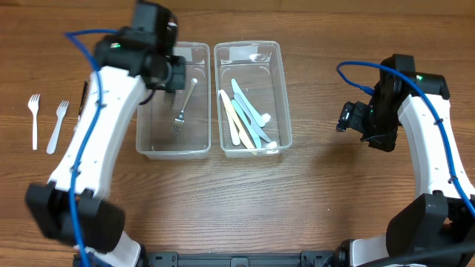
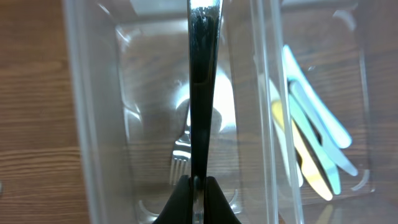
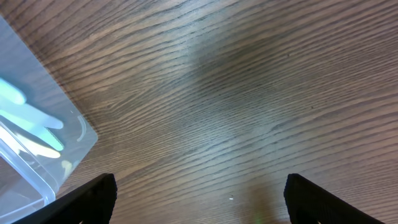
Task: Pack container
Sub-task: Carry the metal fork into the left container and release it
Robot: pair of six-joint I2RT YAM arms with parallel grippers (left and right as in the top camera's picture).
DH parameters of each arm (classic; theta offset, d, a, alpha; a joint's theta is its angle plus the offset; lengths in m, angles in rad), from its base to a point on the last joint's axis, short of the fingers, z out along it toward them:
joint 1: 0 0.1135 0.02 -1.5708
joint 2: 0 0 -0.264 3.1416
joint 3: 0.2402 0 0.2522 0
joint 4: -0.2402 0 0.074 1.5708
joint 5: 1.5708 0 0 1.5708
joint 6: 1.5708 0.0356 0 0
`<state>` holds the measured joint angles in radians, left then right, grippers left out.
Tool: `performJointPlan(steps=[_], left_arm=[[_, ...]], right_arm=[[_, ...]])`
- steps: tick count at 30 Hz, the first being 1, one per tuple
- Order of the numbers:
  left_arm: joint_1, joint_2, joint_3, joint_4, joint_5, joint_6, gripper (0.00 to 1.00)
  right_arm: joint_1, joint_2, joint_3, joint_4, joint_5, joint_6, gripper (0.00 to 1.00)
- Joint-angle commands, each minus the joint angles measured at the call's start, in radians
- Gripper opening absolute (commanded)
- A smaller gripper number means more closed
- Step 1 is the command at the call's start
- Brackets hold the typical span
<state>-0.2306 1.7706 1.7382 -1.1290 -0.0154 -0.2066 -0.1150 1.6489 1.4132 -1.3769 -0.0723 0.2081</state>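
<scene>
Fork (image 1: 183,104) held in left container (image 1: 146,147).
Left jaws are clamped on its handle; right jaws are spread apart.

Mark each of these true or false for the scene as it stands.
1. The left gripper is shut on a metal fork over the left container. True.
2. The right container holds forks. False: it holds plastic knives, blue, yellow and white.
3. Two white plastic forks lie on the table, left of both containers. True.
4. The right gripper grips a knife. False: its jaws stand open and empty above bare wood, to the right of the containers.
</scene>
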Motion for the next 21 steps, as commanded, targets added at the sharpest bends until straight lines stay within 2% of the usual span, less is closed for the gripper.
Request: performJointPlan(steps=[1, 7, 8, 11, 14, 18, 21], left_arm=[[-0.004, 0.135, -0.010, 0.003, -0.016, -0.045, 0.04], [-0.004, 0.335, -0.010, 0.000, -0.014, -0.041, 0.04], [-0.004, 0.348, -0.010, 0.000, -0.014, -0.040, 0.08], [-0.003, 0.344, -0.006, 0.000, -0.014, -0.039, 0.34], [-0.003, 0.323, 0.028, -0.035, -0.025, -0.014, 0.36], [0.045, 0.228, 0.141, -0.156, -0.101, -0.018, 0.36], [0.148, 0.105, 0.196, -0.193, -0.100, -0.018, 0.49]], right_arm=[[0.003, -0.013, 0.000, 0.003, -0.008, -0.007, 0.89], [0.003, -0.013, 0.000, 0.000, -0.012, -0.007, 0.89], [0.003, -0.013, 0.000, 0.000, -0.012, -0.007, 0.89], [0.003, -0.013, 0.000, 0.000, -0.012, -0.007, 0.89], [0.003, -0.013, 0.000, -0.002, -0.012, -0.007, 0.89], [0.003, -0.013, 0.000, -0.005, -0.011, -0.008, 0.89], [0.003, -0.013, 0.000, -0.003, -0.011, -0.008, 0.89]])
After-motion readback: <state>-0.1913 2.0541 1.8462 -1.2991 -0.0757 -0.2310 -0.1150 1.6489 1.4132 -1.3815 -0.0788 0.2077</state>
